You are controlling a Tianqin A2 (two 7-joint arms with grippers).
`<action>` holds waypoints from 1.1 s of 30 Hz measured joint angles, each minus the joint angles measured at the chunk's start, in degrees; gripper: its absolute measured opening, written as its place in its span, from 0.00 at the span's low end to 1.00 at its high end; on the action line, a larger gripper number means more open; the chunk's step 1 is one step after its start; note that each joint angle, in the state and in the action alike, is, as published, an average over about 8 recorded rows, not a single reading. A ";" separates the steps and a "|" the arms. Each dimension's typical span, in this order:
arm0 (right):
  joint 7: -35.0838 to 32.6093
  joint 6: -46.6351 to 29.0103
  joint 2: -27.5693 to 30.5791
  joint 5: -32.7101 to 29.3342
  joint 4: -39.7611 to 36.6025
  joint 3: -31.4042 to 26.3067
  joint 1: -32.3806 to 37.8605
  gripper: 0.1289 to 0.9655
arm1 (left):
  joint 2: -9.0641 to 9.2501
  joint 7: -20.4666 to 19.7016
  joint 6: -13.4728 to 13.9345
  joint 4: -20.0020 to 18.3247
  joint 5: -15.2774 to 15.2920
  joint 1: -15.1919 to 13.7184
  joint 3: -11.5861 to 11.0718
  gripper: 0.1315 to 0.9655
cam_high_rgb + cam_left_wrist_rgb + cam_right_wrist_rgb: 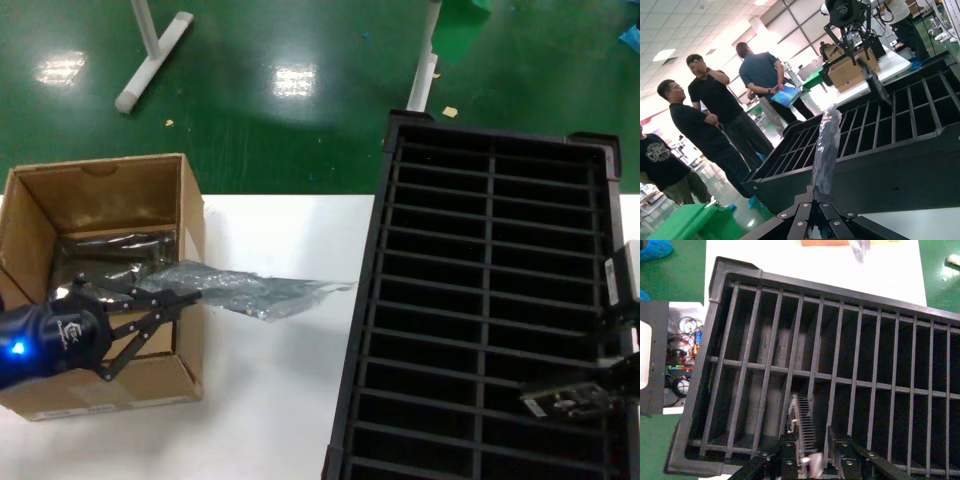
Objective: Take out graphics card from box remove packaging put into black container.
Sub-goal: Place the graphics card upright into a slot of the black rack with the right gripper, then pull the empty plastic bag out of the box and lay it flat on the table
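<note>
Holding packaging point(250, 290): left gripper point(185, 298) | right gripper point(812, 447): graphics card point(802, 427)

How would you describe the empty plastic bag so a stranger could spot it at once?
Start at the brown cardboard box on the white table. The left gripper holds a crinkly translucent grey bag flat beyond the box's edge; unlike the bulkier bags inside, it holds no board.

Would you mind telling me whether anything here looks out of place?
Only the packaging: the left gripper holds the empty bag stretched from the box out over the table. The right gripper holds the graphics card on edge over the black container.
</note>
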 joint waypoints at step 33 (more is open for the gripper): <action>-5.21 16.34 -2.48 -9.89 -3.30 15.92 -21.03 0.78 | 0.43 -1.20 0.00 -0.90 0.00 -0.90 0.78 0.01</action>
